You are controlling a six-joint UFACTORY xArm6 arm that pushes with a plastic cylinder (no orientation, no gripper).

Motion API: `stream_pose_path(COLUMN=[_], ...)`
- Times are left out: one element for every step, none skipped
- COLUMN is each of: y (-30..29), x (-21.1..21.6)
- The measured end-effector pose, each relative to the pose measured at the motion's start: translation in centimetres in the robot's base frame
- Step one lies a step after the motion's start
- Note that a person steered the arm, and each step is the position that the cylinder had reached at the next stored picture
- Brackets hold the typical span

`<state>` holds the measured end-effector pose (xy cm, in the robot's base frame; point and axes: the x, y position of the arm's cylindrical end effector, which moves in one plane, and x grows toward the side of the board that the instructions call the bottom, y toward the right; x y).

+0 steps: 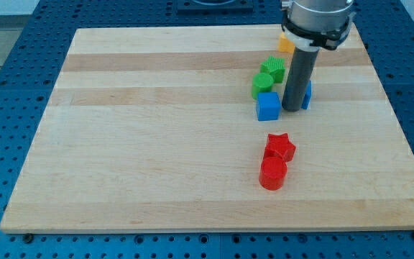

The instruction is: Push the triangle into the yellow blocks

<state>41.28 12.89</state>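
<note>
My tip (291, 108) rests on the board between two blue blocks. A blue cube (268, 106) lies just to its left. A second blue block (307, 94), mostly hidden behind the rod, lies just to its right; its shape cannot be made out. A yellow block (285, 44) shows near the view's top, partly hidden by the arm. Any other yellow block is hidden.
A green star-like block (273, 69) and a green cylinder (261, 85) sit touching just up-left of the tip. A red star (280, 147) and a red cylinder (272, 173) sit touching below. The wooden board (157, 144) lies on a blue perforated table.
</note>
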Motion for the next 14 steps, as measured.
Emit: stream_pose_path(y=[0.1, 2.1, 2.7, 3.4, 4.4, 4.7, 4.9, 6.7, 9.5, 10.0, 10.0, 9.8, 9.6, 9.6], x=[-1.3, -1.4, -1.4, -1.4, -1.7, -2.8, -4.7, -5.4, -5.2, -6.0, -7.1, -8.6, -9.9, -10.7])
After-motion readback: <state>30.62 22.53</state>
